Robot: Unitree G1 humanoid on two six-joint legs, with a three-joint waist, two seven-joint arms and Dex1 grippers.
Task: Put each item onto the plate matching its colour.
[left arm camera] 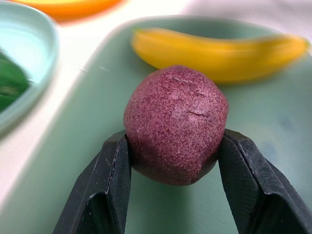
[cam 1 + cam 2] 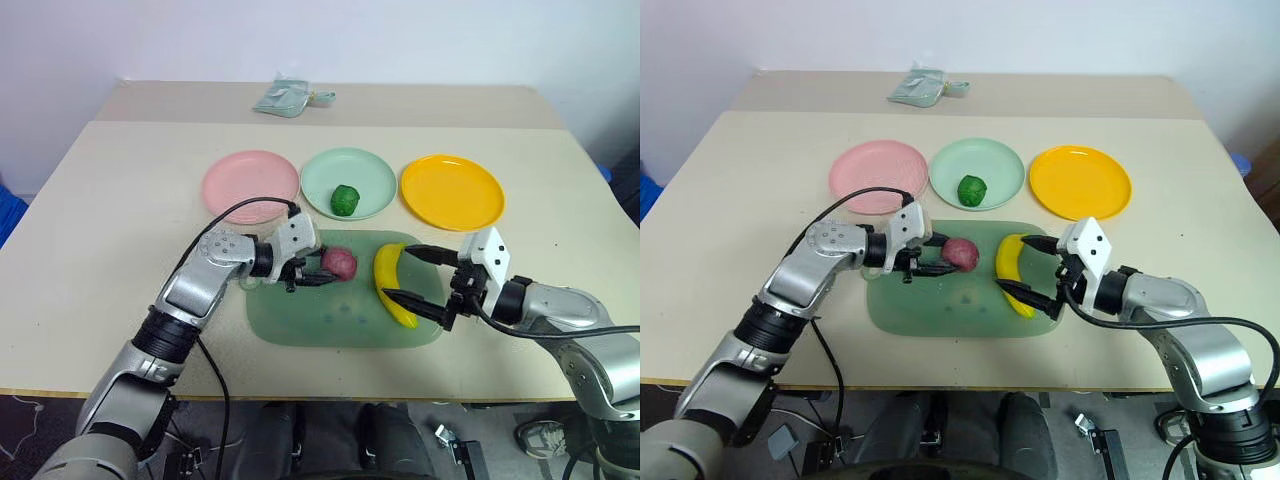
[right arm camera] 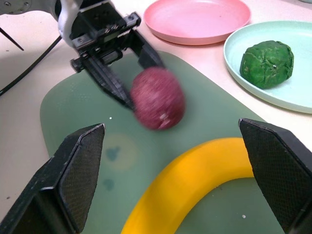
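Squarely between left jaws: purple-red fruit (image 1: pixel 175 124)

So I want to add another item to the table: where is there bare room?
Bare tabletop left of the pink plate, and the strip between the plates and the far packet. The pink and yellow plate are empty. The green board is crowded.

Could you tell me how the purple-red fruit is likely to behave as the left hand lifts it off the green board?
The purple-red fruit is round, so it would probably roll if released on the green board. Its matte, finely textured skin should give the left hand reasonable friction. The fingers pinch its lower half, so it might squeeze upward and out.
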